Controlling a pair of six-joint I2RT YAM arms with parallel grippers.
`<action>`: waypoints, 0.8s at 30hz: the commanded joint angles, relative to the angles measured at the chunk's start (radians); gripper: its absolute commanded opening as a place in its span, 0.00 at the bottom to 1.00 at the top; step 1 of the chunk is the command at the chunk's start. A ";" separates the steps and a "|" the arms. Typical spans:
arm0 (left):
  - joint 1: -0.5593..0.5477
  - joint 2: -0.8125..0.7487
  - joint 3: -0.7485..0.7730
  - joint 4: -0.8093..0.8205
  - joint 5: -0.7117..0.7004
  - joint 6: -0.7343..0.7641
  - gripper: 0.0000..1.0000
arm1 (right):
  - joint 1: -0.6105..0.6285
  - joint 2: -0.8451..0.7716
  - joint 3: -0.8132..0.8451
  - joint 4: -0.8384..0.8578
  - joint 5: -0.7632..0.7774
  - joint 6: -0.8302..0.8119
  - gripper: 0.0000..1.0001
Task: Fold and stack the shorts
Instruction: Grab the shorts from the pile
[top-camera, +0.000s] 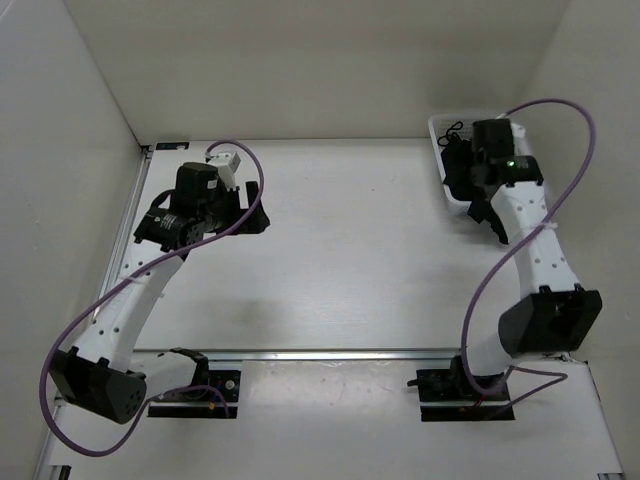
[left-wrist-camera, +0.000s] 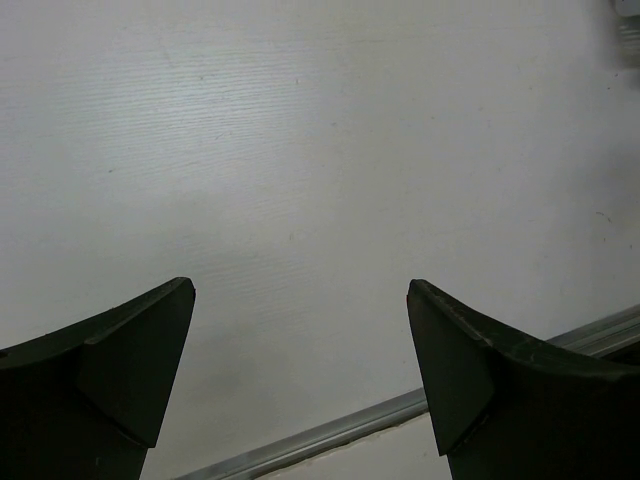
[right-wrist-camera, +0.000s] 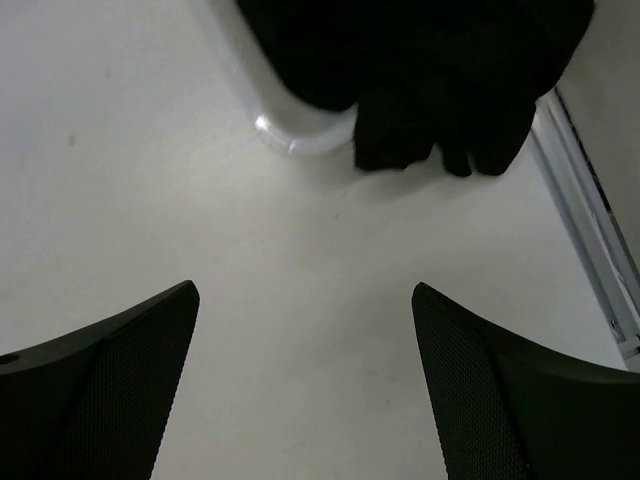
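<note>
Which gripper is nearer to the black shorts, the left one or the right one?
Right. The right gripper is close to the shorts, which lie in a white basket. The left gripper is over the bare table, far across on the left.

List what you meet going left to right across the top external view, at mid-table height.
Left gripper → bare table → white basket with the shorts in it. Right gripper overlaps the basket, so it is left out.
</note>
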 joint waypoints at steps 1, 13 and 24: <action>-0.003 -0.045 -0.008 0.023 -0.029 -0.014 1.00 | -0.143 0.148 0.161 0.023 -0.208 -0.013 0.89; -0.003 0.045 0.004 0.023 -0.085 -0.023 1.00 | -0.261 0.846 0.787 -0.124 -0.283 0.000 0.99; -0.003 0.116 0.077 0.023 -0.085 -0.032 1.00 | -0.300 1.000 0.865 0.026 -0.315 0.072 0.47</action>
